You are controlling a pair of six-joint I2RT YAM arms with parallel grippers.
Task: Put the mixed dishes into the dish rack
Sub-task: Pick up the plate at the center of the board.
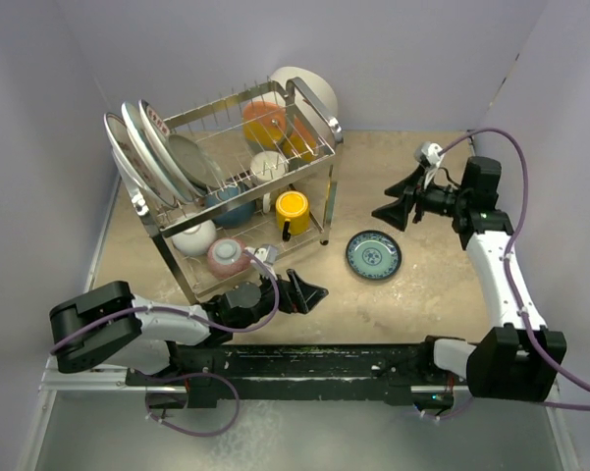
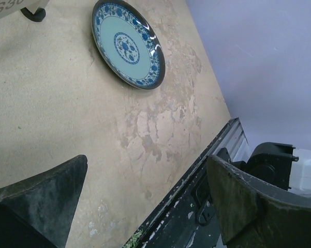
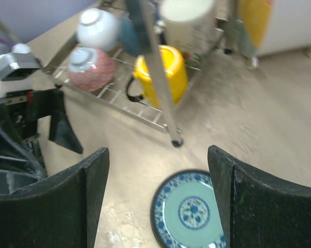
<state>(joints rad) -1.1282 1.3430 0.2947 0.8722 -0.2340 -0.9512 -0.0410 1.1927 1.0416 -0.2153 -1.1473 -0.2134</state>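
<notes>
Only the top view shows the whole dish rack (image 1: pixel 330 186). Right wrist view shows the yellow cup (image 3: pixel 163 72) inside it and the teal plate (image 3: pixel 191 212) outside. Left gripper (image 1: pixel 309 294) and right gripper (image 1: pixel 385 201) are open and empty.

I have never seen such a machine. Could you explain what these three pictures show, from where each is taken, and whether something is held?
These are two robot arms fixed at the near edge of a table. One picture looks down from above. The other two come from a camera on each wrist; the dark shapes at the bottom are the left fingers and the right fingers. On the table stands a wire dish rack with plates, bowls and a yellow mug. A blue-patterned plate lies beside it. Both pairs of fingers are open and hold nothing.
</notes>
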